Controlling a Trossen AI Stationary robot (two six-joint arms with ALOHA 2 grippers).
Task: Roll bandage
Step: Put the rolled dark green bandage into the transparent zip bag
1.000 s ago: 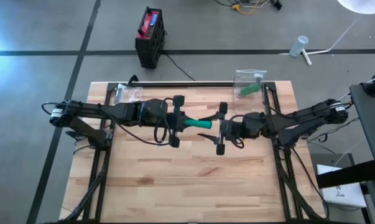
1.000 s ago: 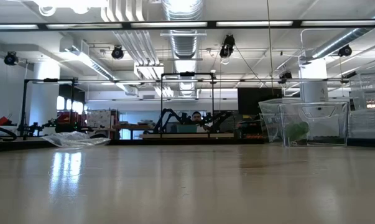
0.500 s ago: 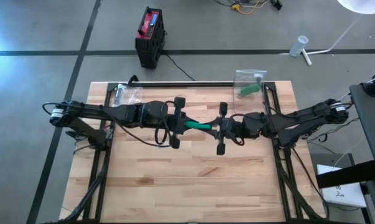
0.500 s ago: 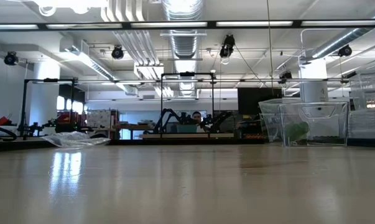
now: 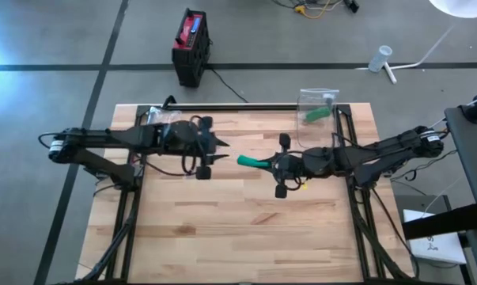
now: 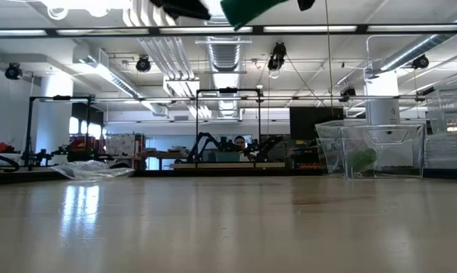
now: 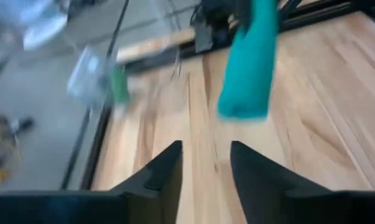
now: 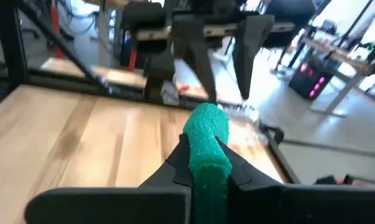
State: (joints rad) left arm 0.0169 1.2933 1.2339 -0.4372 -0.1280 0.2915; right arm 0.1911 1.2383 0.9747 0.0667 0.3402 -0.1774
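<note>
The bandage [image 5: 252,162] is a rolled-up green stick, held in the air over the middle of the table. My right gripper [image 5: 273,165] is shut on its right end. In the low view the roll [image 6: 251,9] shows only at the top edge. My left gripper [image 5: 221,146] stands off to the left, open, with nothing between its fingers [image 7: 170,163]. The roll's free end [image 7: 244,102] hangs a short way in front of it. The right wrist view shows my left gripper [image 8: 219,59] facing the roll. My right gripper pinches the bandage roll's right end [image 8: 207,163] between its two fingers [image 8: 180,160]. The fingers come in about level from the table's right and lie along the roll. The roll sticks out past the fingertips toward the left, lifted clear of the table.
A clear plastic box [image 5: 317,107] with a green roll inside stands at the far right edge and shows in the low view [image 6: 372,148]. A crumpled clear bag [image 5: 163,119] lies at the far left. A black rail [image 5: 238,106] runs along the far edge.
My left gripper has opened, let go of the bandage's left end and drawn back toward the table's left edge. My right gripper has shut on the roll's right end and tipped down a little. The roll now hangs from the right gripper alone.
</note>
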